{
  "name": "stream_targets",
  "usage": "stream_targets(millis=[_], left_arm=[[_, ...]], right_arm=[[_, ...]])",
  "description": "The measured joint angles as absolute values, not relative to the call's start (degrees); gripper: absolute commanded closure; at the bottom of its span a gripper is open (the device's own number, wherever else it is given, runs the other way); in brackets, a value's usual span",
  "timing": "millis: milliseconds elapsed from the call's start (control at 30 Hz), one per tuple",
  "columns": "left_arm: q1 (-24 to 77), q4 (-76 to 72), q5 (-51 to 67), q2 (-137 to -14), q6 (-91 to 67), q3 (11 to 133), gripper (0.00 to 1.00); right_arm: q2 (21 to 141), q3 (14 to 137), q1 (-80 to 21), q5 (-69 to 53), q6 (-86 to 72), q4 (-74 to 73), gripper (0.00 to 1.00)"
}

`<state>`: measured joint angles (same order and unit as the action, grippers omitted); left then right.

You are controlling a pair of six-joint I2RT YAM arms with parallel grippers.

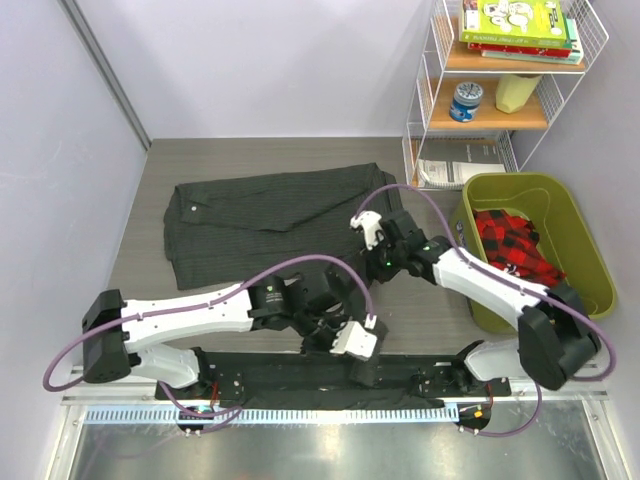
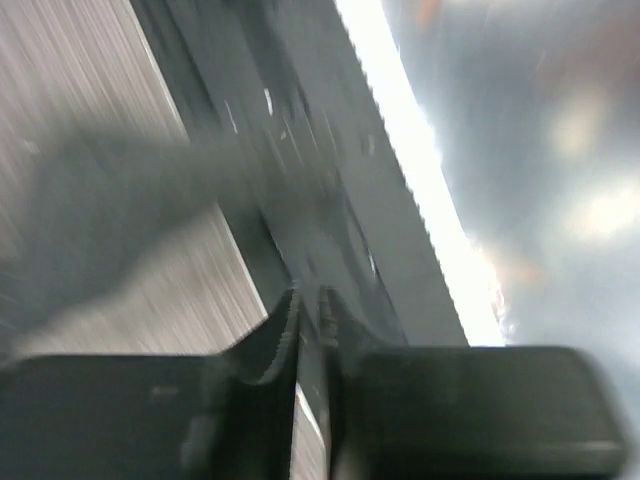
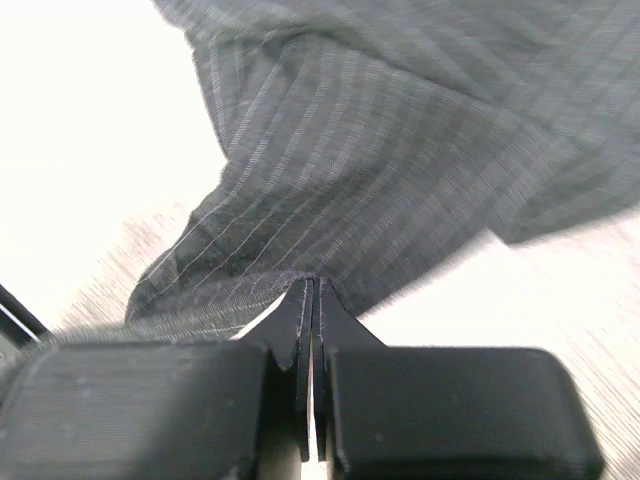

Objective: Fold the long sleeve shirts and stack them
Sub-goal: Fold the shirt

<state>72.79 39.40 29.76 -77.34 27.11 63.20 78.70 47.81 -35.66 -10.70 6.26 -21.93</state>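
Note:
One long sleeve shirt (image 1: pixel 260 225), dark with fine pale pinstripes, lies spread across the far half of the table. At its right edge, my right gripper (image 1: pixel 368 228) is shut, and in the right wrist view the fingertips (image 3: pixel 312 285) pinch a fold of the striped cloth (image 3: pixel 380 150), which rises in a peak from them. My left gripper (image 1: pixel 362 362) hangs well above the table by the black base plate at the near edge. The left wrist view is blurred: its gripper (image 2: pixel 308 300) shows only a narrow slit between the fingers, and a vague grey shape (image 2: pixel 110 220) lies to the left.
A green bin (image 1: pixel 520 185) holding a red plaid cloth (image 1: pixel 510 240) stands at the right of the table. Behind it is a white wire shelf (image 1: pixel 430 90) with books and a can. The black base plate (image 1: pixel 270 372) runs along the near edge.

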Motion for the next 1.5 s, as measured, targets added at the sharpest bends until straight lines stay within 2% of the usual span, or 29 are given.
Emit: stream_targets(millis=[100, 167, 233, 367, 500, 633, 867, 1167, 1233, 1267, 1500], left_arm=[[71.18, 41.69, 26.94, -73.73, 26.76, 57.43, 0.45], [67.77, 43.22, 26.04, -69.32, 26.63, 55.24, 0.39], [60.31, 45.21, 25.17, -64.42, 26.98, 54.63, 0.39], [35.40, 48.97, 24.69, -59.48, 34.65, 54.59, 0.42], [14.06, 54.19, 24.58, -63.05, 45.71, 52.49, 0.48], [3.31, 55.48, 23.90, -69.52, 54.17, 51.07, 0.52], [-5.72, 52.42, 19.59, -79.79, 70.17, 49.21, 0.54], [-10.94, 47.59, 14.92, -86.63, 80.60, 48.49, 0.54], [-11.25, 45.76, 14.13, -87.13, 81.69, 47.46, 0.58], [-11.27, 45.23, 13.96, -86.98, 82.06, 47.29, 0.65], [-11.55, 44.99, 13.47, -85.67, 85.30, 46.11, 0.90]], right_arm=[[73.30, 47.00, -33.76, -11.35, 6.37, -22.02, 0.99], [68.93, 46.11, -33.63, -12.23, 7.01, -21.96, 0.99], [64.36, 44.73, -33.65, -13.08, 7.68, -21.67, 0.99], [59.86, 42.26, -33.76, -13.45, 8.40, -21.80, 0.99], [59.48, 41.41, -33.76, -12.69, 8.32, -22.46, 0.99], [59.37, 41.41, -33.76, -12.49, 7.97, -22.41, 0.99], [59.24, 41.41, -33.76, -12.21, 8.01, -22.46, 0.99], [59.27, 41.89, -33.76, -11.97, 8.27, -23.16, 0.99], [59.27, 42.26, -33.76, -11.88, 8.45, -23.66, 0.99], [59.27, 42.46, -33.76, -11.88, 8.54, -23.90, 0.99], [58.33, 43.86, -33.76, -12.10, 8.88, -26.57, 0.99]])
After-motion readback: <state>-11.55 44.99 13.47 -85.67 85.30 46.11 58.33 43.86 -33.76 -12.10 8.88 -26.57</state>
